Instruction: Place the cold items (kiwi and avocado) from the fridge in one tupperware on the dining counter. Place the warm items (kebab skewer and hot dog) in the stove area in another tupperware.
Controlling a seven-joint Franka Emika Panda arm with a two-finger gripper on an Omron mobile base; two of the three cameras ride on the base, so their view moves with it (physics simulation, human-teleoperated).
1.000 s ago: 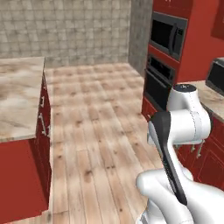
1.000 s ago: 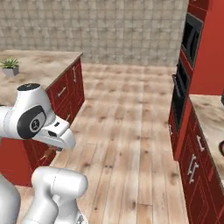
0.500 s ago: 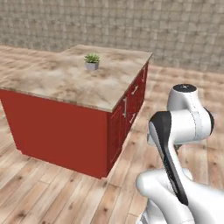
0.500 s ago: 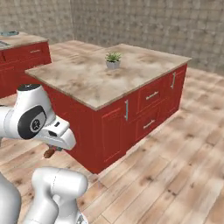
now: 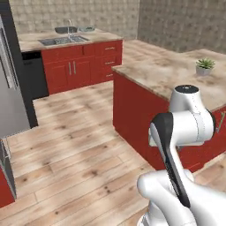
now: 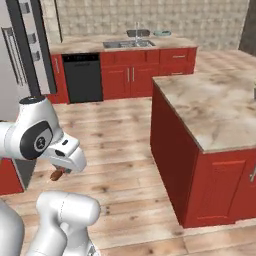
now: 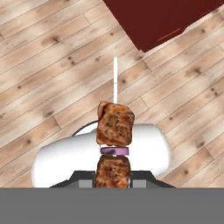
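Observation:
My gripper [image 7: 113,178] is shut on the kebab skewer [image 7: 114,124], whose browned meat chunks, purple onion slice and white stick point away from the hand over the wooden floor. In the right base view a brown end of the kebab skewer [image 6: 56,174] pokes out under the white hand at the lower left. The red island counter with a marble top [image 5: 164,73] stands to my right. The grey fridge [image 5: 9,90] rises at the far left. Kiwi, avocado and hot dog can't be made out; both tupperware stand on the counter behind the sink.
A red cabinet run with a sink [image 5: 65,40] and a black dishwasher [image 6: 83,77] lines the back wall. A small potted plant [image 5: 204,66] sits on the island. Open wooden floor [image 5: 75,145] lies between fridge, cabinets and island.
The whole picture has swung round with the base: the oven wall has left the view, the island has passed to the right, and sink counter and fridge have come in. The skewer stays gripped.

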